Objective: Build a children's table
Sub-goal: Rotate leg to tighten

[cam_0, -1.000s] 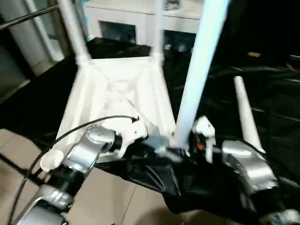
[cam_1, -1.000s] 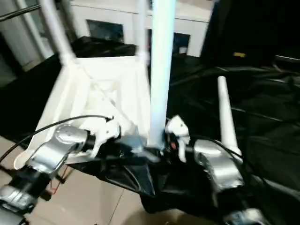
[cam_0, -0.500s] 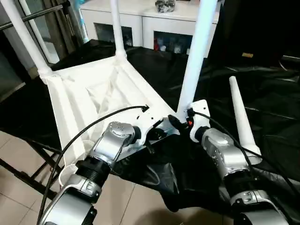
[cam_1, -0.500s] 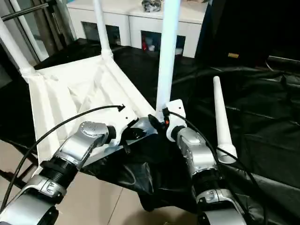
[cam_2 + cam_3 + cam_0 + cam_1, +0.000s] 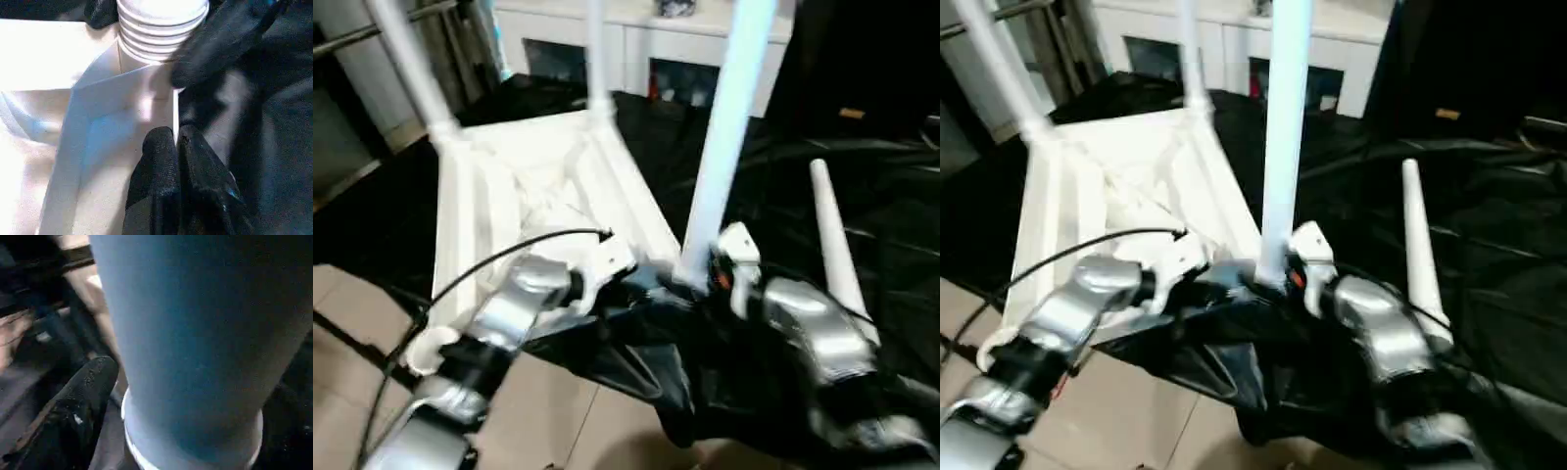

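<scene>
Opening since before, right hand (image 5: 700, 284) flanks leg (image 5: 720, 162).

The near upright leg (image 5: 720, 157) and both far legs (image 5: 406, 69) run off the upper frame edge. Motion blur smears both forearms; the socket beneath the near leg is hidden behind the right gripper (image 5: 700, 279). Cabinet (image 5: 646, 29) contents are indistinguishable.

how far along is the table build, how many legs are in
Done: two far legs stand in the upturned tabletop. In hand: the third leg stands at the near corner socket, the right hand at its base, the shut left hand on the rim. Left: the fourth leg lies on the black cloth.
</scene>
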{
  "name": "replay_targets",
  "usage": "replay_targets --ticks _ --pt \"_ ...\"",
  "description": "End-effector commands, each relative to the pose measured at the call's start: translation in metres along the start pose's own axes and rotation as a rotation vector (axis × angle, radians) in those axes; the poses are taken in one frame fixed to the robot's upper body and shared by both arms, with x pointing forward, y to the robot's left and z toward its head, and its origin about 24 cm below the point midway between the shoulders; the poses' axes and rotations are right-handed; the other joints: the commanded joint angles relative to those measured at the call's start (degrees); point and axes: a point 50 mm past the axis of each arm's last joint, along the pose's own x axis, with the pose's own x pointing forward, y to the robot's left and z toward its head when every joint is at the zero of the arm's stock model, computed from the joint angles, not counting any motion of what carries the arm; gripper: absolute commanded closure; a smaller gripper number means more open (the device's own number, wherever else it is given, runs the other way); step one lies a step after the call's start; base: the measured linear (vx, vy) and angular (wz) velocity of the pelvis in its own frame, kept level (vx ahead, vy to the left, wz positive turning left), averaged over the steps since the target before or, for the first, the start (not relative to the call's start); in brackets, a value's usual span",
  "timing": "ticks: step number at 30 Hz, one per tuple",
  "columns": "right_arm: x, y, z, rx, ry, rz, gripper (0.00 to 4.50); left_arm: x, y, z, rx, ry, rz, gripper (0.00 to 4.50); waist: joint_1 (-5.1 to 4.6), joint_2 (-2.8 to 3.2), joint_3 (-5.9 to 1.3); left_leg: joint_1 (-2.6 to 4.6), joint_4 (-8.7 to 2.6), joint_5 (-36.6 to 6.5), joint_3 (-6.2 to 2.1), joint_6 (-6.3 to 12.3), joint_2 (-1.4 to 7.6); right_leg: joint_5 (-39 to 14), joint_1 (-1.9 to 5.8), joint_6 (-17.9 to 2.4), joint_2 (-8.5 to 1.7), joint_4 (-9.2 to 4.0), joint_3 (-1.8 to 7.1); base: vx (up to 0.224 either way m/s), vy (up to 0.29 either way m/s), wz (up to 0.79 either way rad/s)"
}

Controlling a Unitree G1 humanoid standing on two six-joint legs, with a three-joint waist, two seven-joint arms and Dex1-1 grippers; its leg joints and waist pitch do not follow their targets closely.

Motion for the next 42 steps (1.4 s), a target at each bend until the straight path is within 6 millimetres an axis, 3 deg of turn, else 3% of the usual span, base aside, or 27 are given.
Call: replay_targets --ticks 1,5,9,16,19,22,23,24,25,26,28,29,32,36,37,38,42 --pt "0.008 0.018 0.003 -0.028 0.015 0.176 0.61 0.010 -0.011 0.010 0.057 -0.034 -0.107 4.50 0.15 -0.28 -3.41 -0.06 -3.36 -3.82 0.08 7.14 1.93 1.65 3.59 -16.37 -3.82 -3.20 2.26 0.000 0.000 0.00" --pt "-0.005 0.025 -0.002 -0.030 0.075 0.278 0.61 0.000 -0.013 0.005 0.068 -0.019 -0.159 4.50 0.81 -0.32 -3.33 -0.20 -3.44 -4.26 0.06 6.45 2.14 -0.78 3.67 -15.56 -3.97 -3.20 2.04 0.000 0.000 0.00" --pt "-0.006 0.027 -0.002 -0.012 0.071 0.293 1.03 -0.004 -0.015 0.003 0.067 -0.012 -0.185 4.50 0.89 -0.38 -3.24 -0.13 -3.62 -5.53 0.04 4.65 2.01 -5.43 3.54 -14.11 -4.02 -3.68 2.05 0.000 0.000 0.00" --pt "-0.005 0.035 -0.005 0.016 0.068 0.318 1.63 -0.004 -0.016 0.001 0.061 -0.010 -0.188 4.50 1.19 -0.27 -3.53 -0.17 -3.42 -3.23 0.02 4.36 1.98 -1.34 3.63 -14.31 -3.87 -3.17 1.97 0.000 0.000 0.00" --pt "-0.003 0.035 -0.005 0.033 0.054 0.298 1.69 -0.003 -0.015 0.001 0.056 -0.014 -0.171 4.50 1.26 -0.30 -3.60 -0.23 -3.33 -2.99 0.04 4.58 1.90 -0.14 3.73 -14.66 -3.89 -3.06 1.94 0.000 0.000 0.00" --pt "0.015 0.022 -0.011 0.122 0.018 0.036 1.73 0.008 -0.002 0.008 0.005 -0.030 -0.009 4.50 1.02 -0.30 -3.27 -0.27 -3.49 -4.15 0.12 3.82 1.82 -2.97 3.47 -14.22 -3.93 -3.51 1.96 0.000 0.000 0.00" --pt "0.018 0.020 -0.013 0.133 0.024 -0.008 1.73 0.010 0.000 0.009 0.000 -0.029 0.019 4.50 0.81 -0.26 -3.08 0.00 -3.65 -6.06 0.09 2.36 1.65 -7.64 3.28 -13.50 -4.04 -4.14 1.84 0.000 0.000 0.00" --pt "0.021 0.016 -0.015 0.145 0.035 -0.066 1.74 0.012 0.003 0.011 -0.011 -0.028 0.054 4.50 0.59 -0.65 -3.09 0.02 -3.96 -7.46 -0.14 1.24 1.55 -12.28 3.67 -12.07 -4.11 -4.40 1.77 0.000 0.000 0.00" --pt "0.023 0.014 -0.017 0.153 0.042 -0.108 1.74 0.014 0.006 0.012 -0.019 -0.028 0.079 4.50 0.36 -0.53 -3.02 -0.06 -4.07 -7.66 -0.18 0.83 1.59 -13.59 3.62 -11.55 -4.11 -4.44 1.81 0.000 0.000 0.00" --pt "0.030 0.008 -0.022 0.186 0.051 -0.231 1.75 0.019 0.012 0.016 -0.047 -0.032 0.150 4.50 -0.06 -0.39 -2.89 0.07 -4.12 -8.82 -0.15 0.29 1.51 -16.15 3.34 -10.68 -4.08 -4.82 1.81 0.000 0.000 0.00" --pt "0.034 0.005 -0.024 0.218 0.046 -0.305 1.75 0.023 0.015 0.019 -0.064 -0.038 0.188 4.50 -0.69 -0.50 -2.83 0.06 -4.17 -10.40 -0.26 -0.26 1.32 -19.98 3.28 -9.60 -4.11 -5.27 1.75 0.000 0.000 0.00" --pt "0.040 0.000 -0.027 0.294 0.032 -0.414 1.76 0.029 0.017 0.024 -0.083 -0.048 0.219 4.50 -0.71 -0.43 -2.85 0.11 -4.13 -10.41 -0.24 0.15 1.34 -20.04 3.05 -9.20 -4.13 -5.45 1.91 0.000 0.000 0.00" --pt "0.052 0.000 -0.029 0.343 0.033 -0.500 1.76 0.039 0.016 0.032 -0.081 -0.058 0.240 4.50 -0.87 -0.18 -2.89 0.11 -4.22 -10.39 -0.32 0.23 1.33 -19.80 2.91 -9.16 -3.96 -5.53 1.77 0.000 0.000 0.00" --pt "0.061 0.005 -0.024 0.300 0.011 -0.471 1.76 0.044 0.012 0.033 -0.058 -0.048 0.213 4.50 -0.87 -0.10 -3.00 -0.35 -4.31 -9.89 -0.44 0.54 1.43 -17.20 3.24 -9.39 -4.08 -5.28 1.76 0.000 0.000 0.00" --pt "0.062 0.006 -0.022 0.306 0.000 -0.463 1.20 0.044 0.011 0.032 -0.056 -0.044 0.207 4.50 -0.91 -0.10 -3.00 -0.29 -4.32 -9.98 -0.43 0.59 1.46 -16.57 3.20 -9.59 -4.01 -5.21 1.75 0.000 0.000 0.00" --pt "0.062 0.006 -0.020 0.317 -0.019 -0.441 1.20 0.043 0.010 0.031 -0.049 -0.044 0.193 4.50 -0.93 0.21 -2.98 -0.26 -4.34 -10.29 -0.44 0.79 1.42 -15.86 3.25 -9.97 -3.99 -5.13 1.75 0.000 0.000 0.00" --pt "0.057 0.004 -0.010 0.261 -0.051 -0.374 0.79 0.037 0.005 0.026 -0.012 -0.050 0.129 4.50 -1.23 0.11 -3.15 -0.51 -4.29 -10.17 -0.51 1.39 1.52 -13.80 3.51 -10.83 -4.10 -4.95 1.75 0.000 0.000 0.00"
